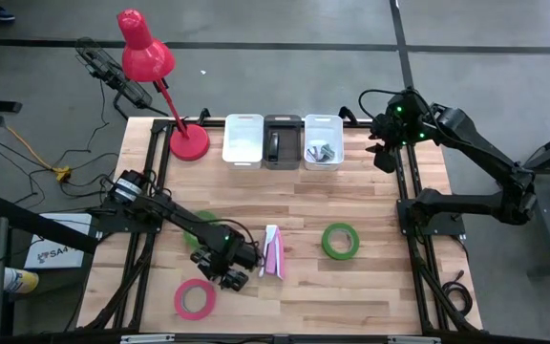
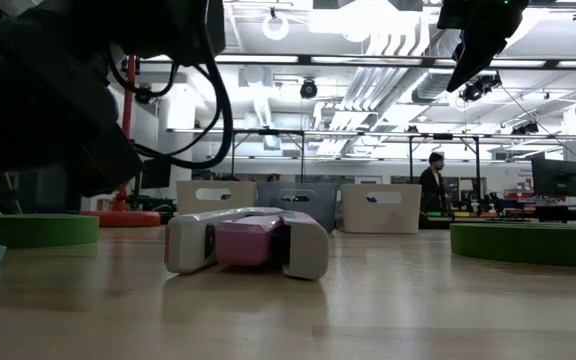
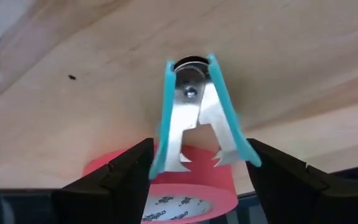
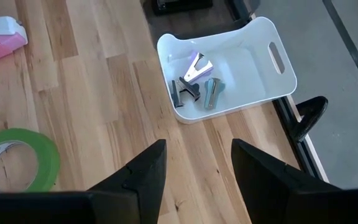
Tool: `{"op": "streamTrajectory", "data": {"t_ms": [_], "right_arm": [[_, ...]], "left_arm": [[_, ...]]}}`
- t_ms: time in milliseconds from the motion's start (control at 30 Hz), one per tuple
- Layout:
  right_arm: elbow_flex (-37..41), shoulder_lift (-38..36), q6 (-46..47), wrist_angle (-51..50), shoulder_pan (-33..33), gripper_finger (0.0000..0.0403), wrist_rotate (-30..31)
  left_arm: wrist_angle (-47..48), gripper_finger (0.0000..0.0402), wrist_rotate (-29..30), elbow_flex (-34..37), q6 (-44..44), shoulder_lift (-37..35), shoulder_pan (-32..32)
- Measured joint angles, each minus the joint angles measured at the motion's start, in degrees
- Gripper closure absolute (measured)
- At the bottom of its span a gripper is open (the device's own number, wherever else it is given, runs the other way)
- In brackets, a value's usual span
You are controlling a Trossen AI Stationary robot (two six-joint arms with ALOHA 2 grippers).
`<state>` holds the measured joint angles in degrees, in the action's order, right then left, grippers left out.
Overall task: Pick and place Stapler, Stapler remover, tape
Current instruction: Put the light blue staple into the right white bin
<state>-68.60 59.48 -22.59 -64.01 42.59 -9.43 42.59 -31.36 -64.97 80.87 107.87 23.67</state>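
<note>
From above, the left hand (image 1: pixel 229 268) hangs low over the surface (image 1: pixel 370 287), a pink tape roll (image 1: pixel 195 298) just beside it and the stapler (image 1: pixel 273 252) near.

Its wrist view shows the fingers (image 3: pixel 124 175) clamped on a teal staple remover (image 3: pixel 194 118) by its flared tips. Such a shallow pinch could slip and drop it mid-carry.

The right hand (image 4: pixel 192 171) waits half-open and empty beside the remover bin (image 4: pixel 272 81).

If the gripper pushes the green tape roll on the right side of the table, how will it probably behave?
The green tape roll lies flat on the bare wood table, so it would probably slide, not roll. It looks like a stiff ring, likely light. Its open centre may give a gripper a wall to pinch.
</note>
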Motion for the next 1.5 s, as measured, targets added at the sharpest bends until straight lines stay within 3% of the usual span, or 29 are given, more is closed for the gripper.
{"op": "streamTrajectory", "data": {"t_ms": [567,1500], "right_arm": [[0.0,0.0,0.2,0.0,0.0,0.0231,0.0],[0.0,0.0,0.0,0.0,0.0,0.0231,-1.2]], "left_arm": [[-0.1,0.0317,0.7,0.0,1.0,0.0,0.0],[-3.1,0.028,6.4,0.0,0.4,-0.1,0.0]]}}
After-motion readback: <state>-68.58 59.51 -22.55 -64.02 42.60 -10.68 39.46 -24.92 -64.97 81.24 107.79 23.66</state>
